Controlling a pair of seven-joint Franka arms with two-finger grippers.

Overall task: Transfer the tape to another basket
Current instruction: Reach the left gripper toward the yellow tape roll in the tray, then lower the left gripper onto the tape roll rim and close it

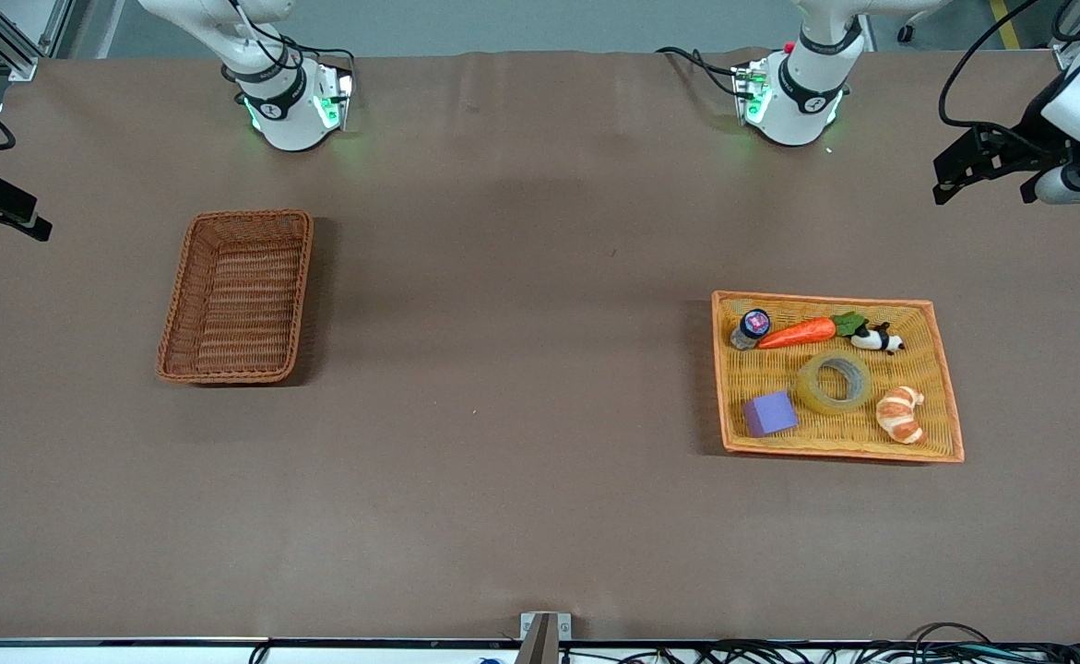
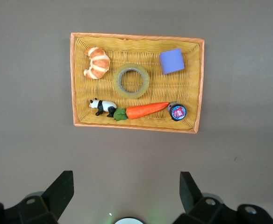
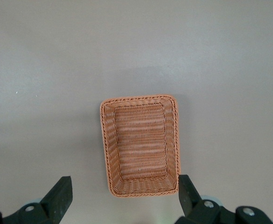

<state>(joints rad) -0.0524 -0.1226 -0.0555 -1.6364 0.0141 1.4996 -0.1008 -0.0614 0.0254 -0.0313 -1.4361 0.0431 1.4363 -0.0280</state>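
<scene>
tape (image 1: 835, 381) in tray (image 1: 941, 369), well clear of open left claw (image 2: 123, 189).

Brown-covered table (image 1: 521, 277), grey floor (image 1: 521, 23) along its robot-side edge.

Robotics lab: two white Franka arm bases (image 1: 286, 97) w/ green status lights bolted at a long brown-covered table (image 1: 521, 498); black cables (image 1: 872, 651) along its edge.
</scene>
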